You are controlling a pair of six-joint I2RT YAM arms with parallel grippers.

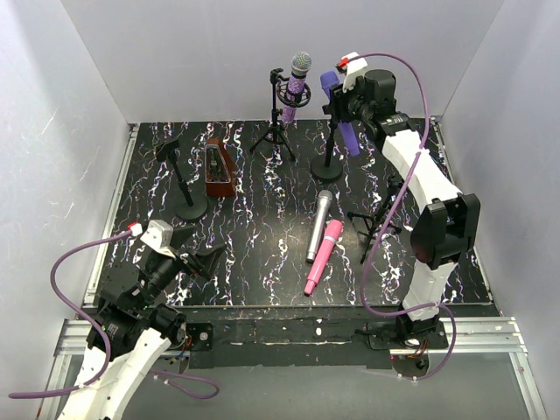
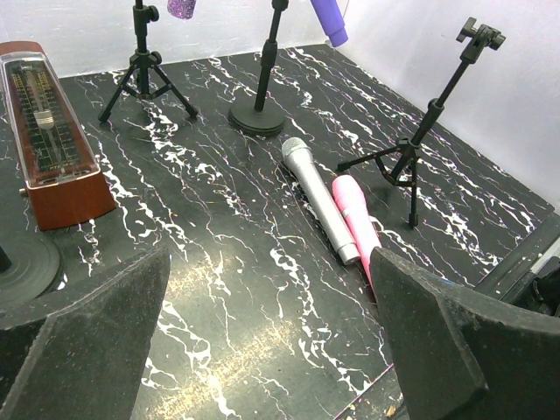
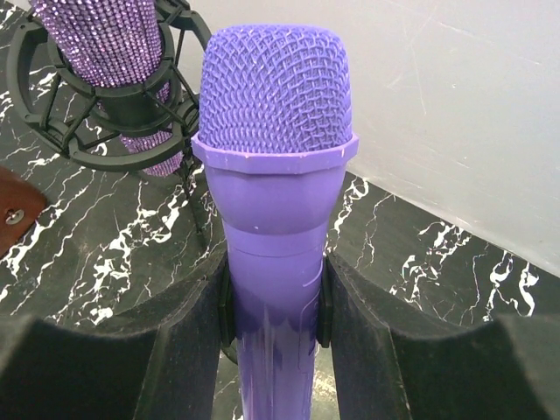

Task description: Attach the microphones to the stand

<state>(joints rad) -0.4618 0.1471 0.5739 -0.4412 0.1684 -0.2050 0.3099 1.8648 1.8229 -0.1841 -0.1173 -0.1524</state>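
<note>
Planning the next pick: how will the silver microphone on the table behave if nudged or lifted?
The silver microphone is a round stick lying flat, so it probably rolls if nudged, though the pink microphone beside it may block that. Its smooth body looks rigid, perhaps slippery.

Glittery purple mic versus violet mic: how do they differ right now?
The glittery purple mic sits in the ring mount of a tripod stand, untouched; the violet mic is gripped by the right claw. The glittery one's mesh head is grey, the violet one's violet. Both point head-up.

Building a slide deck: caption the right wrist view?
Right gripper clamps the violet microphone; beyond it, the glittery purple microphone sits in its shock mount.
</note>
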